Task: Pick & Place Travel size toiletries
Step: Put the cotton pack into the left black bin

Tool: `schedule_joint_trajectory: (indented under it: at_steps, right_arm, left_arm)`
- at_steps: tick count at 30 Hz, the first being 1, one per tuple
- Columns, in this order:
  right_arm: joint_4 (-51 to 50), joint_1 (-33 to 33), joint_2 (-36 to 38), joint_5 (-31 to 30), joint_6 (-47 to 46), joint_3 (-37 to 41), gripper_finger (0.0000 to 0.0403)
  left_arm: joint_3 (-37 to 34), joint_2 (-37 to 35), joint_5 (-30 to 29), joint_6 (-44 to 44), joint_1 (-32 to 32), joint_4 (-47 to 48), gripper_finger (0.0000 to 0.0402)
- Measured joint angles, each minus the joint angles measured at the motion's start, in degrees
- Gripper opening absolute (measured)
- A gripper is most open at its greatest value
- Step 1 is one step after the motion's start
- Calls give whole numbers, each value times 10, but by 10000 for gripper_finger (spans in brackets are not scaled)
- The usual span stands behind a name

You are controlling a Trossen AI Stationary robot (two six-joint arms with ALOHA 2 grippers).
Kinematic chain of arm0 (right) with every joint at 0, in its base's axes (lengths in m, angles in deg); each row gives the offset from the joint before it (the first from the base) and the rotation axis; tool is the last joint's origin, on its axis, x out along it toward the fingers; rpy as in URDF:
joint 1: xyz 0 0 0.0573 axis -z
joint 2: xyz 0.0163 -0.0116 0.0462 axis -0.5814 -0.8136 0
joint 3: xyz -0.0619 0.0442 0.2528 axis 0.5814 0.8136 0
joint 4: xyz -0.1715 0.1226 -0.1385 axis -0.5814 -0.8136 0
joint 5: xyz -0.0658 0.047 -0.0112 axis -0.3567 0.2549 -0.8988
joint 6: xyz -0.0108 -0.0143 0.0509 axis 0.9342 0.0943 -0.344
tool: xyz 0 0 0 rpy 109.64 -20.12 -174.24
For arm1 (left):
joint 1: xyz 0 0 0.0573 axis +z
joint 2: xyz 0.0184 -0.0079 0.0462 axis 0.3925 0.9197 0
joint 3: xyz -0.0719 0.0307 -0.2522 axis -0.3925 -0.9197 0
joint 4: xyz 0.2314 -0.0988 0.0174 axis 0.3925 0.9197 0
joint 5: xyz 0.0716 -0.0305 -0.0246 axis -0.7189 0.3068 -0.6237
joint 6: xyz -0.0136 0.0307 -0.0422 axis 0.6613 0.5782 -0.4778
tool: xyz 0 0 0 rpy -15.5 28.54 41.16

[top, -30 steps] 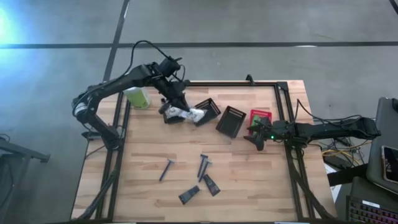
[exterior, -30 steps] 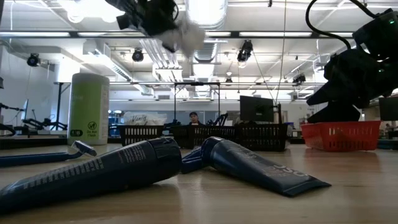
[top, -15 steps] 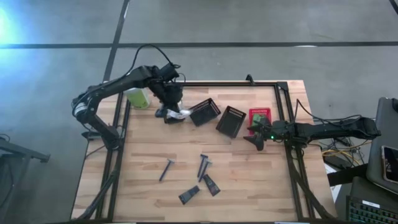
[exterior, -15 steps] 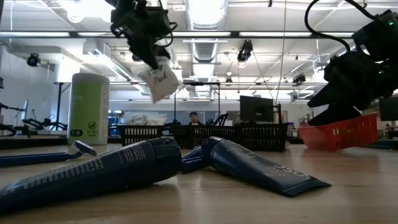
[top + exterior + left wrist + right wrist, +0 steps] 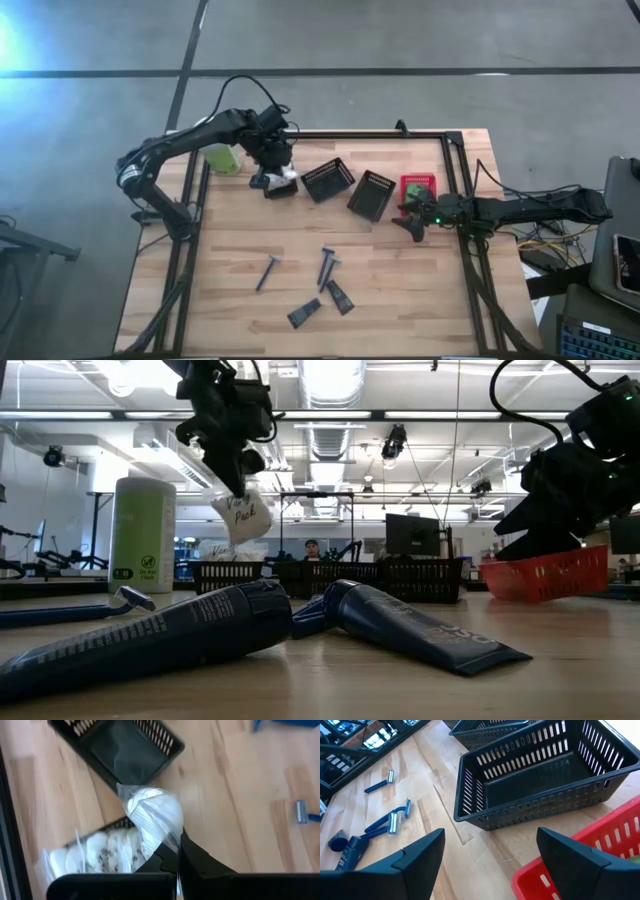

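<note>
High view: the bench (image 5: 400,300) fills mid-frame, with black baskets (image 5: 372,193) and a red basket (image 5: 419,187) toward its upper right. Just left of them, the left claw (image 5: 272,172) is clenched on a white crinkly packet (image 5: 240,515), hanging in the air over another basket of packets (image 5: 95,852). It looks light, soft and slippery, so a pinch on the gathered film edge suits it. At mid-right, the right claw (image 5: 490,857) hangs spread and empty beside the red basket.

text: white packet (image 5: 240,517) | handwriting-like print, unreadable; tube (image 5: 425,628) | letters, unreadable
</note>
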Motion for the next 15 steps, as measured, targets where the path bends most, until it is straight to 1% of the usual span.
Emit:
schedule_joint_trajectory:
  at_steps: [3, 7, 15]
  right_arm:
    - [0, 0, 0, 0, 0, 0, 300]
    - [0, 0, 0, 0, 0, 0, 289]
    - [1, 0, 0, 0, 0, 0, 268]
  left_arm:
    - [-1, 1, -20, -3, 1, 4, 0]
    - [-7, 1, -25, 2, 8, 12, 0]
    - [-60, 19, 13, -1, 25, 15, 0]
